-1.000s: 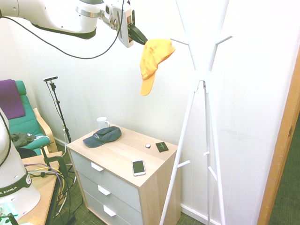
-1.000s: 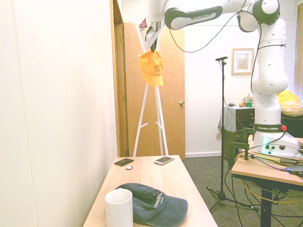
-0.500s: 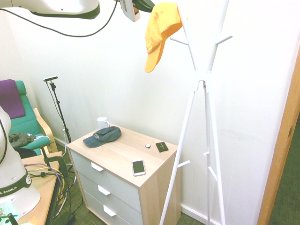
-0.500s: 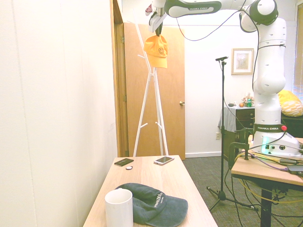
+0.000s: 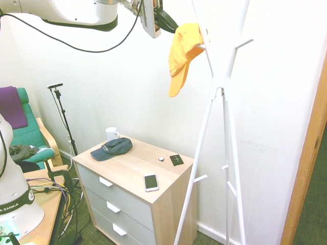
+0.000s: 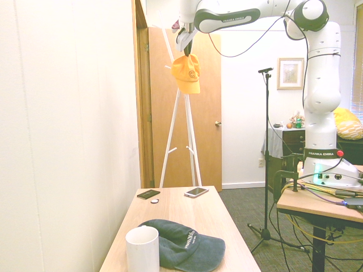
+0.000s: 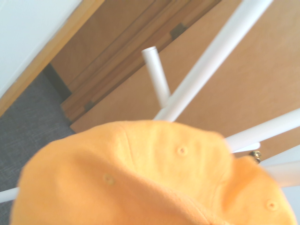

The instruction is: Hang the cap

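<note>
- Nearest in the second exterior view, white lettering is seen on the navy cap (image 6: 184,245) beside the white mug (image 6: 142,249); it cannot be read.
- "FRANKA EMIKA" is printed on the arm.
- The yellow-orange cap (image 5: 184,53) is pinched at its crown by the closed gripper (image 5: 164,20), against the white coat rack (image 5: 219,81); it is judged light, soft and floppy, so this crown hold suits it. A smiley face is shown.

A: Blurry orange cap (image 7: 154,183) filling the lower half, eyelets and seams showing.
B: Yep, white coat rack poles (image 7: 213,61) crossing just behind it, one short peg (image 7: 156,75) sticking up. Wooden door (image 7: 136,61) beyond, grey carpet (image 7: 33,117) off to one side.
</note>
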